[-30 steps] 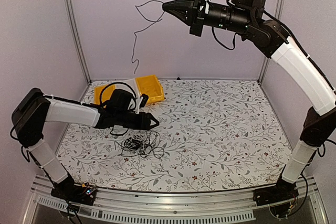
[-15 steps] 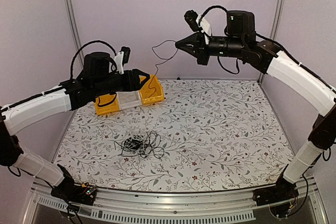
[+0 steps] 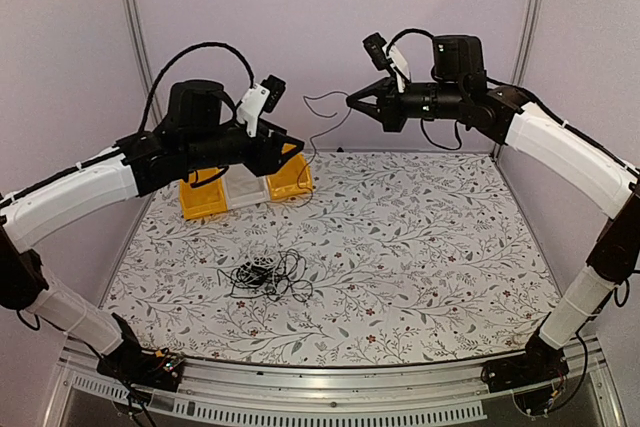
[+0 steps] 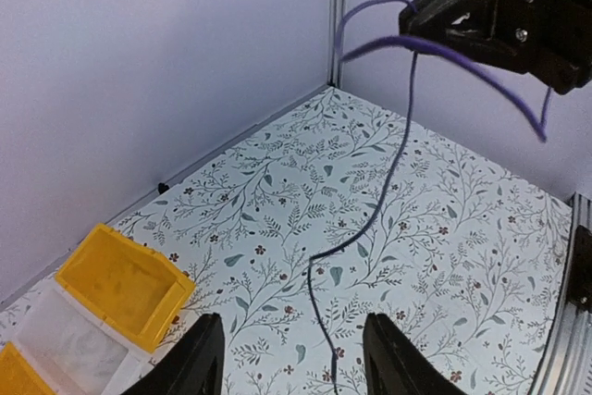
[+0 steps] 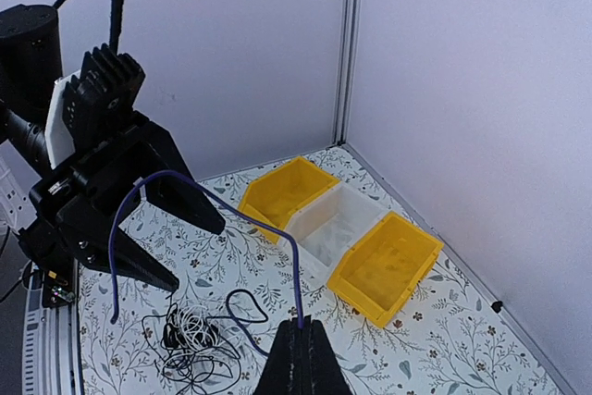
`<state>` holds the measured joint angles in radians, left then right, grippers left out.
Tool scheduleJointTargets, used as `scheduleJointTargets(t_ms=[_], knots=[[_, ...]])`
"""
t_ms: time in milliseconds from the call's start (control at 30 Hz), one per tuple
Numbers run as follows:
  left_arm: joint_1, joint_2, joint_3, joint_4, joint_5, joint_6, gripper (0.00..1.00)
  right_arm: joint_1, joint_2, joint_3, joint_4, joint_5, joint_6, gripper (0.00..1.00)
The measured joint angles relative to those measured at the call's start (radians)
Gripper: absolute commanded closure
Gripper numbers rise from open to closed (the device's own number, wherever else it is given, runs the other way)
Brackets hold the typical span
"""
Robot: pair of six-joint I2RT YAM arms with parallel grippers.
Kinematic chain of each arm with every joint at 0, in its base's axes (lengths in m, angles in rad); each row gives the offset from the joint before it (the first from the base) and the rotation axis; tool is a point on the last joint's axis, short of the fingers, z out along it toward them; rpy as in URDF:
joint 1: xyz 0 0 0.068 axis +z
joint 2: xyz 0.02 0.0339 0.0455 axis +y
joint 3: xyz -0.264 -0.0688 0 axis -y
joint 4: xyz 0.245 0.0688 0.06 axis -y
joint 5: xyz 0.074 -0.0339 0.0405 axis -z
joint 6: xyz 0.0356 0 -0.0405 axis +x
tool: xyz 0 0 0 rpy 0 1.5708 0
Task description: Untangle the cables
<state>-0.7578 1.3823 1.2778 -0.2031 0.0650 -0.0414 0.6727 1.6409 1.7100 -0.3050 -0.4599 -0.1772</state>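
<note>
My right gripper (image 3: 351, 101) is high in the air at the back and shut on one thin dark cable (image 5: 298, 265). That cable (image 4: 408, 117) arcs out from the jaws and hangs down toward the table. My left gripper (image 3: 290, 154) is raised opposite it, jaws open. In the left wrist view the hanging cable passes between its two fingers (image 4: 199, 358) without touching them. The other cables (image 3: 266, 275), black ones and a white one, lie in a tangled pile on the table below.
Two yellow bins (image 3: 287, 175) with a white bin (image 5: 333, 224) between them stand at the back left of the flowered table (image 3: 430, 247). Walls and metal posts (image 3: 135, 47) close in the back and sides.
My left arm lifted off the table by the pile and rose toward the hanging cable. My right gripper came down and slightly right with the cable still in it.
</note>
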Motion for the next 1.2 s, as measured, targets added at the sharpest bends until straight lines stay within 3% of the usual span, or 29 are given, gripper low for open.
scheduleJointTargets(t_ms=[167, 467, 800, 967, 1100, 1200], knots=[[-0.041, 0.067, 0.061, -0.008, 0.04, 0.114, 0.45, -0.002, 0.0, -0.014, -0.002, -0.023, 0.025, 1.0], [-0.095, 0.17, 0.15, -0.014, 0.031, 0.233, 0.54, -0.001, 0.0, -0.016, -0.002, -0.058, 0.054, 1.0], [-0.122, 0.203, 0.167, -0.02, -0.041, 0.314, 0.8, -0.001, 0.0, -0.023, -0.002, -0.074, 0.066, 1.0], [-0.126, 0.202, 0.167, -0.019, -0.06, 0.327, 1.0, -0.001, 0.0, -0.025, -0.001, -0.074, 0.066, 0.99], [-0.126, 0.192, 0.159, -0.021, -0.077, 0.317, 1.0, -0.005, 0.0, -0.043, -0.004, -0.073, 0.07, 0.52], [-0.117, 0.177, 0.145, -0.025, -0.077, 0.292, 1.0, -0.018, 0.0, -0.055, -0.017, -0.073, 0.076, 0.38]])
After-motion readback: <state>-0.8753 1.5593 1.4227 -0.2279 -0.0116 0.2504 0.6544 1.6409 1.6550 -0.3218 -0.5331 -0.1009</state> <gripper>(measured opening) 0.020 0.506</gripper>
